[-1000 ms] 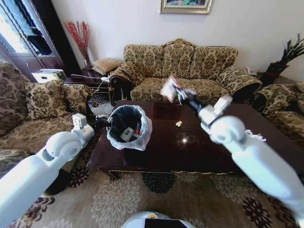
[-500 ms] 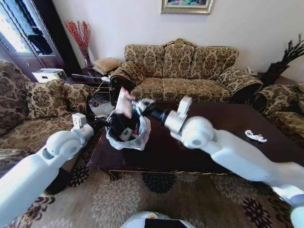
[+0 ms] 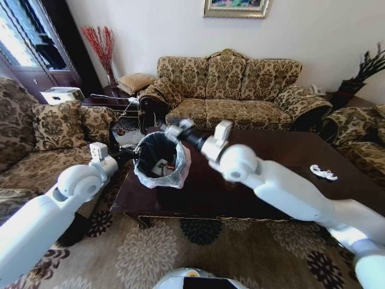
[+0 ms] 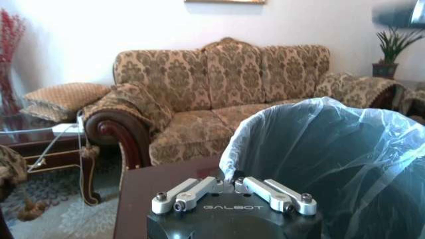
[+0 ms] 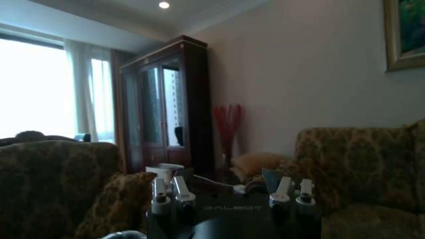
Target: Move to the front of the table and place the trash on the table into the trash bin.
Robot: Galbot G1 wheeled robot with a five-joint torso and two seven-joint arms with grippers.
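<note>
The black trash bin (image 3: 161, 158), lined with a whitish bag, stands on the left end of the dark table (image 3: 283, 147). Trash (image 3: 160, 168) lies inside it. My left gripper (image 3: 130, 155) is shut on the bin's near-left rim; the left wrist view shows its fingers (image 4: 199, 188) pinched on the bag edge of the bin (image 4: 332, 149). My right gripper (image 3: 171, 129) hovers over the bin's far rim, open with nothing in it, and its fingers (image 5: 166, 195) stand wide apart in the right wrist view. A crumpled white piece of trash (image 3: 323, 173) lies near the table's right end.
Patterned sofas (image 3: 234, 84) surround the table at the back, left and right. A dark wooden side table (image 3: 114, 99) with a cable sits at the back left. A floral carpet (image 3: 180, 253) covers the floor before the table.
My right arm swung left across the table with a red-and-white wrapper to above the bin. The wrapper has left the gripper, which is now open. The left gripper stayed on the bin.
</note>
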